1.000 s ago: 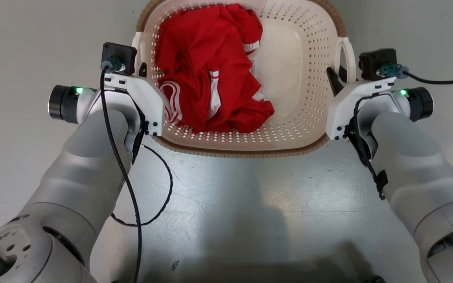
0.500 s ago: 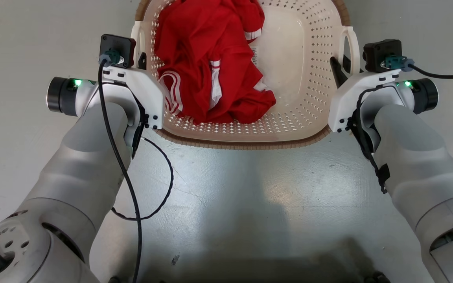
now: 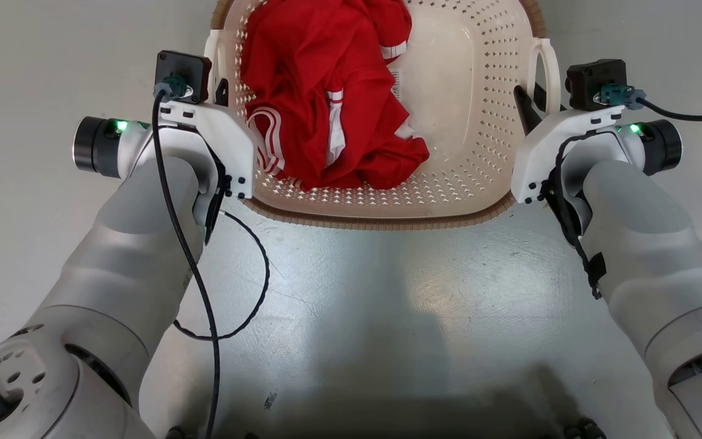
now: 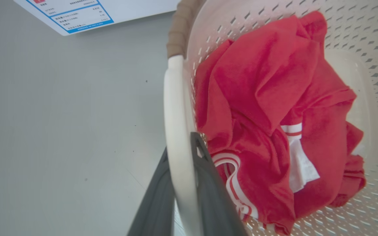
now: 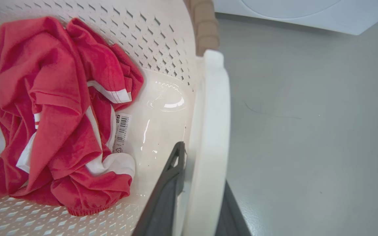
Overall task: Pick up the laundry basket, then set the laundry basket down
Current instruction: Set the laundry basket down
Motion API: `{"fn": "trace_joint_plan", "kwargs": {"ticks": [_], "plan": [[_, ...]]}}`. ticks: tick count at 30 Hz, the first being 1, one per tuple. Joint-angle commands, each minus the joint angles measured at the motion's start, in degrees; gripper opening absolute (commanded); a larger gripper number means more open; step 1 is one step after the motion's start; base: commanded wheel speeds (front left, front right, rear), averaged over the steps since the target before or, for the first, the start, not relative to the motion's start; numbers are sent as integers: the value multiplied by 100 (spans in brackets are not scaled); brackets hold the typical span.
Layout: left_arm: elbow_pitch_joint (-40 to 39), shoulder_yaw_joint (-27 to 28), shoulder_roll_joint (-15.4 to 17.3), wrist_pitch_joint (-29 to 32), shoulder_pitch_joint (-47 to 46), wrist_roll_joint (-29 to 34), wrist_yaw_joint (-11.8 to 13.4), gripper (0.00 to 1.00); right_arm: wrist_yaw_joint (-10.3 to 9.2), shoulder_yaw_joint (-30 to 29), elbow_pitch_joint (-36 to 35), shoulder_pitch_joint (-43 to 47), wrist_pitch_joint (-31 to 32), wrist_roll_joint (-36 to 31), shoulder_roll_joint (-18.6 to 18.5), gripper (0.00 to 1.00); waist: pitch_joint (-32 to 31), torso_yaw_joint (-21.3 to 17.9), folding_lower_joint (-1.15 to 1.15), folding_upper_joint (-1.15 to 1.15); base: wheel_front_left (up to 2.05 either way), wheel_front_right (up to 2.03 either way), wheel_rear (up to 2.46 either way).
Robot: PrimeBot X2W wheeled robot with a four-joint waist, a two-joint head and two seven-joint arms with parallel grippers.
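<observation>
Moved up-frame, slightly larger: laundry basket (image 3: 381, 216), likely being set down, slung between both sets of fingers. Left fingers (image 4: 205, 183) clenched on left handle (image 4: 176, 114), right fingers (image 5: 166, 190) on right handle (image 5: 210, 131); symmetric hold for level carry.

A cream-white perforated plastic laundry basket (image 3: 381, 221) with a brown woven-look rim has glossy grey floor (image 3: 387, 317) all around it. A crumpled red garment with white stripes (image 3: 326, 91) fills the basket's left half. The left gripper (image 3: 222, 94) is at the basket's left white loop handle (image 3: 212, 55). The right gripper (image 3: 532, 107) is at its right loop handle (image 3: 549, 61).
</observation>
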Motion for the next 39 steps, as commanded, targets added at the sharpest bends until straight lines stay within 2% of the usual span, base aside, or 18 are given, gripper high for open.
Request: {"fn": "trace_joint_plan", "kwargs": {"ticks": [1,10,11,12,13,14,27,39], "plan": [[-5,37,163,-84,-151,21,24,0,43,70,-65,229,-50,-116,127,0,10,-6,0,0,0,0,0],[-5,11,194,-48,-164,13,32,0,43,9,-99,277,-22,-99,127,0,52,-24,0,0,0,0,0],[-5,17,190,-48,-163,4,37,0,43,-13,-99,280,-33,-90,127,29,56,-20,0,0,0,0,0],[-5,31,185,-50,-162,-13,52,30,43,-33,-98,281,-52,-82,127,75,61,-14,0,0,0,0,0],[-5,56,181,-46,-155,-41,72,56,43,-61,-96,281,-80,-71,127,100,65,-10,0,0,0,0,0],[-5,84,175,-35,-146,-74,95,100,43,-81,-95,278,-127,-74,127,100,67,-5,0,0,0,0,0],[-5,143,175,-41,-46,-172,175,100,43,-267,-71,293,-341,-232,127,100,-37,-6,0,0,0,0,0],[-4,208,195,-138,280,-265,111,100,43,-208,-123,528,-527,-118,127,100,-650,-127,0,0,0,0,0]]}}
